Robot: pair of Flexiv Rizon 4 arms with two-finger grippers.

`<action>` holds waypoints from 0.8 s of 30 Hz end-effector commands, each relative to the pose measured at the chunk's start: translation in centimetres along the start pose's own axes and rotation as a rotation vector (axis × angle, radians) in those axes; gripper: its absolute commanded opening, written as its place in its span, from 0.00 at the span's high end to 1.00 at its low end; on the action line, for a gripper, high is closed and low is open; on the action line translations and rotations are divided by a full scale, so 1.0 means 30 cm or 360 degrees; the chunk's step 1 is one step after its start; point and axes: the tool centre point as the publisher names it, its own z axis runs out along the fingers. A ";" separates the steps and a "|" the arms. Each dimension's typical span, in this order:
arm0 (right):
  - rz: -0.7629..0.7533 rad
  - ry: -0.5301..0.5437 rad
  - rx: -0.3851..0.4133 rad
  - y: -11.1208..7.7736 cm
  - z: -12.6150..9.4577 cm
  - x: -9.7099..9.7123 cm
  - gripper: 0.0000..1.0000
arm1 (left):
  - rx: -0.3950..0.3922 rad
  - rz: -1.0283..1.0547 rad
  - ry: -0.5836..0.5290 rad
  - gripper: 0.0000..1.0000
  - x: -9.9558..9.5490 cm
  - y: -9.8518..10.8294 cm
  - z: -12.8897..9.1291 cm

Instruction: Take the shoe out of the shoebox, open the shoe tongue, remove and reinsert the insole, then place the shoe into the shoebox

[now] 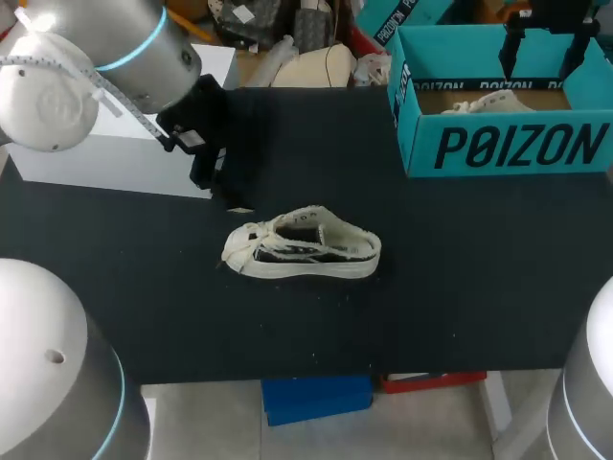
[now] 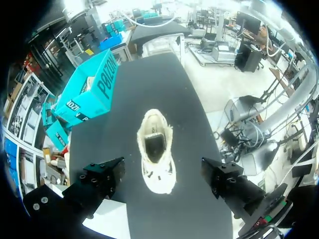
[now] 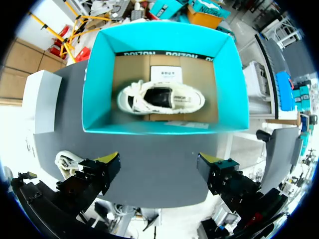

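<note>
Two sneakers on show, and only one of them is out on the black table (image 1: 460,287). Nearest to us, that off-white sneaker (image 1: 302,245) stands on its sole in the middle of the table, well clear of everything, with its toe toward my left side and its opening facing up (a dark lining shows inside from the left wrist view).

Just behind it and off to the left hangs the left gripper (image 2: 162,172), raised above the table. Its fingers are spread wide and hold nothing, and the sneaker's toe is the part closest to them. Further back on that side a white box (image 1: 105,158) sits at the table's far left.

Over to the far right now, the teal shoebox (image 1: 508,149) stands open at the back corner. A second sneaker (image 3: 159,97) lies inside on the cardboard floor, with a paper slip beside it. Above the box hovers the right gripper (image 3: 158,167), yellow tips far apart and empty, looking straight down into it.
</note>
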 end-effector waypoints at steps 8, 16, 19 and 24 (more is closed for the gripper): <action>0.0001 -0.0001 0.0001 0.000 -0.001 0.000 0.00 | 0.0194 0.0018 -0.0025 0.00 0.025 0.147 -0.064; 0.0001 -0.0001 0.0001 0.000 -0.001 0.000 0.00 | 0.0194 0.0018 -0.0025 0.00 0.025 0.147 -0.064; -0.0163 -0.0032 -0.0013 0.029 -0.029 0.072 0.00 | 0.0194 0.0018 -0.0025 0.00 0.025 0.147 -0.064; -0.0743 -0.0043 -0.0164 -0.059 -0.062 0.322 0.00 | 0.0194 0.0018 -0.0025 0.00 0.025 0.147 -0.064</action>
